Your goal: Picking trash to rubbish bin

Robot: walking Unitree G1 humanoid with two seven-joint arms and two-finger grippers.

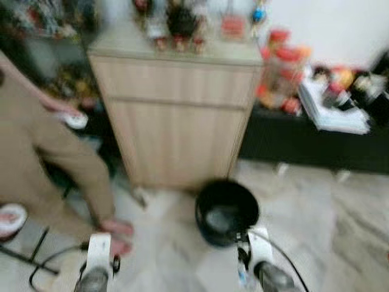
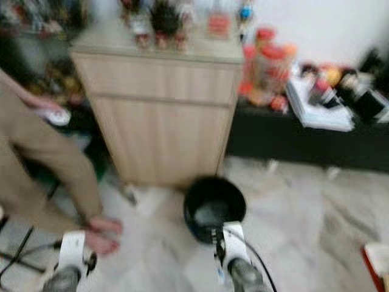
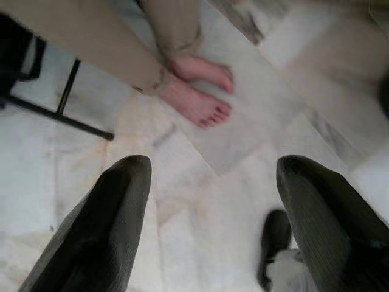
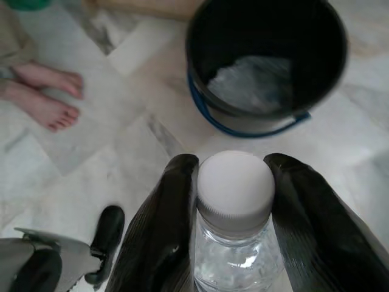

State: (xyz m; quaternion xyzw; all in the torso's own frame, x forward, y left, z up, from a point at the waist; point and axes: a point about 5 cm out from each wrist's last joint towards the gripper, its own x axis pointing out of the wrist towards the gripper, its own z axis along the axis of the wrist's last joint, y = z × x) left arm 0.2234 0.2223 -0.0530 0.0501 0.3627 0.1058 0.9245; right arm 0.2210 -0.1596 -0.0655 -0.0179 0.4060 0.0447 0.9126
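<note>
Right gripper (image 4: 234,201): lower centre of the right wrist view; two black fingers clamped on the neck of a clear plastic bottle with a white screw cap (image 4: 236,185), cap pointing toward the bin.
Held item: the bottle is the trash in hand; it also shows as a pale sliver beside the right arm at the bottom edge of the left eye view.
Left gripper (image 3: 213,201): lower half of the left wrist view; fingers spread wide, nothing between them, pale marble floor (image 3: 231,140) beneath.
Black round plastic rubbish bin with a blue handle (image 1: 226,211): centre of the left eye view, just beyond the right arm, standing on the floor; crumpled clear plastic lies inside.
Person's bare feet (image 1: 115,236): lower left of the left eye view, near the left arm, below beige trouser legs.
Light wooden cabinet (image 1: 176,115): upper centre, directly behind the bin; small figures on top, too blurred to name.
Low black shelf (image 1: 316,143): right, carrying papers and red-capped jars.
Stage (judged): carrying the bottle to the bin; release not yet made.
Risk: the head views are blurred, suggesting motion; letting go short of the rim would drop the bottle on the floor.
Risk: a swing of the left arm could meet the nearby feet.
</note>
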